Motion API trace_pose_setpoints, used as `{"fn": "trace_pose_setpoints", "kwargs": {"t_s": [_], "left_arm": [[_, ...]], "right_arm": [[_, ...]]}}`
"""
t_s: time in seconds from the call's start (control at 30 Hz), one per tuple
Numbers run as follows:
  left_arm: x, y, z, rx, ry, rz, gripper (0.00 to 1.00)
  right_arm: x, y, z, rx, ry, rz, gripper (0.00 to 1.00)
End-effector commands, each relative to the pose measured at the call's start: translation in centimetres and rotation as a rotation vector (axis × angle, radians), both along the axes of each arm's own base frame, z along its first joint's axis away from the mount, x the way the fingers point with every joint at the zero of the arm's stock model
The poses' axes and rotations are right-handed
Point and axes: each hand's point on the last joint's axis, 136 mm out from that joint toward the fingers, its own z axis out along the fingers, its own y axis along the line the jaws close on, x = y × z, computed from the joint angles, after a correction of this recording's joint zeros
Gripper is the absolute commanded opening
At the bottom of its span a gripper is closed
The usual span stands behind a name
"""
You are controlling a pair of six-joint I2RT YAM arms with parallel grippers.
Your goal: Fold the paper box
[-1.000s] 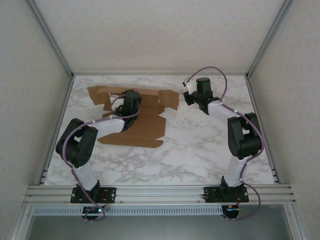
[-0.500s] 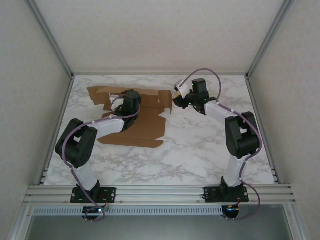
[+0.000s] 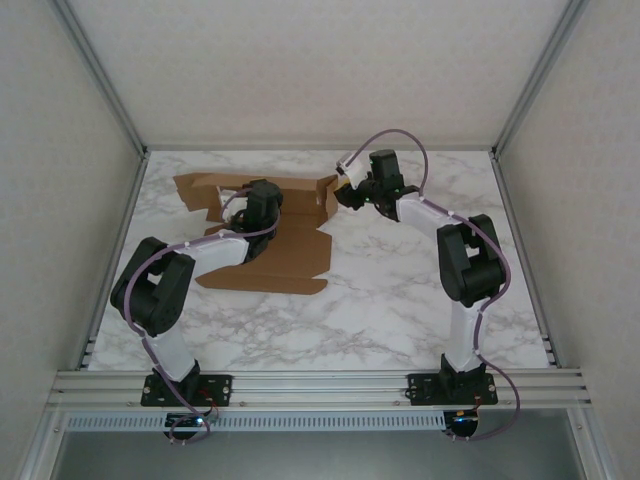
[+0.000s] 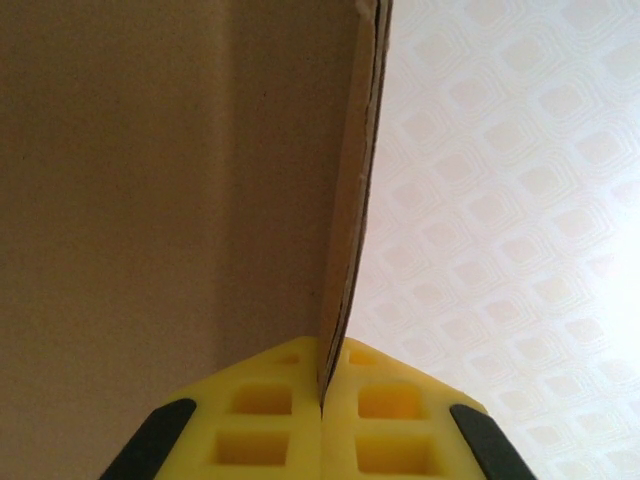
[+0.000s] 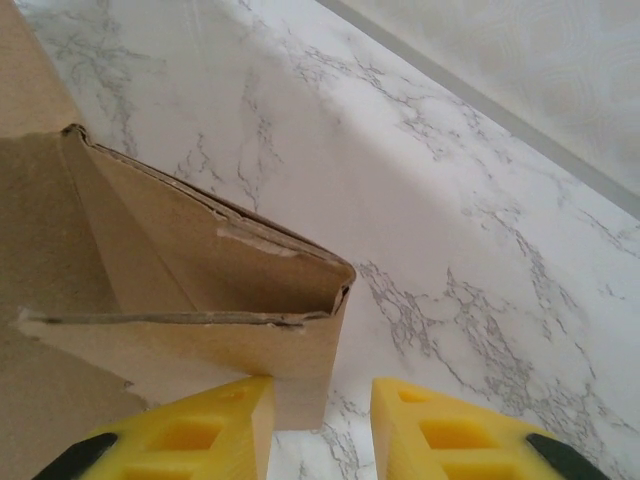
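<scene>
The paper box (image 3: 290, 255) lies on the far left part of the marble worktop (image 3: 400, 290). It is only partly folded: the main panel is flat and some flaps are raised. In the top view its long side seems to run from left to right.

The left tool (image 3: 252, 200) is over the middle of the box. In the left wrist view, the left tool (image 4: 322, 390) is closed on the thin edge of an upright cardboard panel (image 4: 350, 200), with the yellow fingers (image 4: 260, 400) pressed against both sides of it.

The right tool (image 3: 346, 190) is at the right end of the box, just beside the raised end flap (image 3: 328, 197). In the right wrist view the jaws of the right tool (image 5: 322, 400) stand apart. The lower corner of the flap (image 5: 200, 290) sits in the gap, close to the finger on the left side of that view, and is not clamped. The flap therefore lies to the left of this tool, so the right arm is the nearer one for pushing it inward. The left arm probably holds the panel steady.

No brand, label or writing can be read on the plain brown cardboard.
</scene>
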Motion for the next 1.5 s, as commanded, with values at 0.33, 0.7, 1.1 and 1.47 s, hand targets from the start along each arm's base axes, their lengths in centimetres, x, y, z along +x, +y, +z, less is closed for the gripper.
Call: {"fn": "trace_pose_setpoints", "kwargs": {"t_s": [0.33, 0.7, 1.1, 1.47], "left_arm": [[-1.4, -0.2, -1.8, 0.028, 0.11, -0.038, 0.0], [-1.5, -0.1, -1.6, 0.037, 0.12, -0.044, 0.0], [-1.4, -0.1, -1.2, 0.018, 0.108, -0.047, 0.0], [-1.0, -0.1, -1.5, -0.003, 0.114, -0.06, 0.0]], "right_arm": [[1.5, -7.1, 3.1, 0.155, -0.038, -0.179, 0.28], [4.8, -5.3, 0.8, 0.177, 0.12, -0.134, 0.24], [-1.8, -0.6, 1.5, 0.316, 0.265, 0.173, 0.24], [-7.3, 0.8, 0.9, 0.222, 0.294, 0.278, 0.26]]}}
